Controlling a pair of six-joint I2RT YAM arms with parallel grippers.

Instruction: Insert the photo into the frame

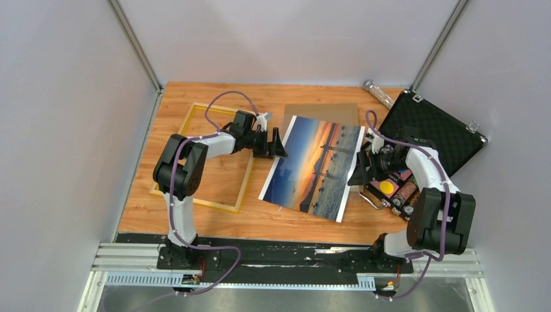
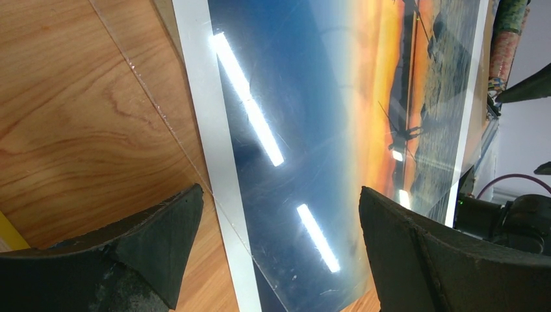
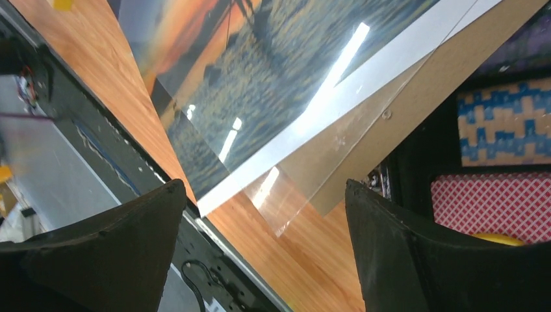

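1. At the middle of the wooden table (image 1: 286, 221) lies the photo (image 1: 313, 166). It is skewed and picture side up, and its far end overlaps a brown board (image 1: 325, 109). A clear sheet (image 3: 292, 188) lies on top of the photo and pokes out by its near right corner.
2. The frame (image 1: 198, 203) lies flat to the left, apart from the photo, with only table wood showing inside it. The left arm reaches across it.
3. The left gripper (image 2: 279, 221) has its fingers spread wide over the photo's white left border and grasps nothing.
4. The right gripper (image 3: 266, 214) is likewise spread apart by the photo's right edge, with nothing between its fingers.
5. The black case (image 1: 435, 130) stands open at the right, its foam-lined lid tilted back. Its base holds a yellow round piece (image 1: 386, 188), some cylinders (image 1: 404, 193), a red-checked pack (image 3: 494, 205) and a blue-patterned pack (image 3: 500, 127).
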